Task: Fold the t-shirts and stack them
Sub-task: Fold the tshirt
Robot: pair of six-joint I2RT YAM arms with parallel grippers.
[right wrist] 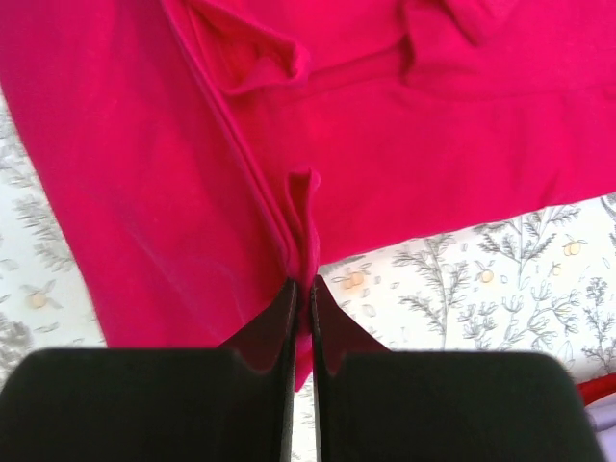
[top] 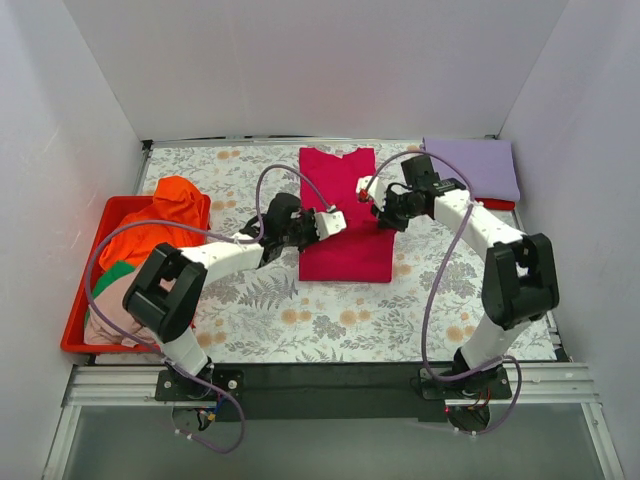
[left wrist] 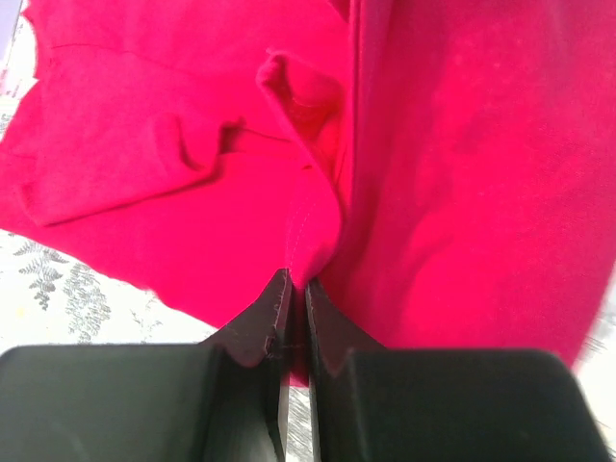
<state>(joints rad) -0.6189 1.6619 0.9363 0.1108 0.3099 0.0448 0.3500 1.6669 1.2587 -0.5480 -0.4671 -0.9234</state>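
Observation:
The crimson-red t-shirt (top: 340, 215) lies as a narrow lengthwise strip on the flowered table, collar at the far end. My left gripper (top: 336, 222) is shut on its left edge; the pinched cloth shows in the left wrist view (left wrist: 313, 245). My right gripper (top: 372, 197) is shut on its right edge, seen in the right wrist view (right wrist: 303, 226). A folded lavender t-shirt (top: 472, 165) lies at the far right. Orange (top: 160, 225), green (top: 113, 277) and beige-pink (top: 105, 325) t-shirts are heaped at the left.
A red plastic tray (top: 100, 230) at the left edge holds the heap of shirts. White walls close in the table on three sides. Purple cables loop over both arms. The flowered cloth (top: 330, 320) covers the table.

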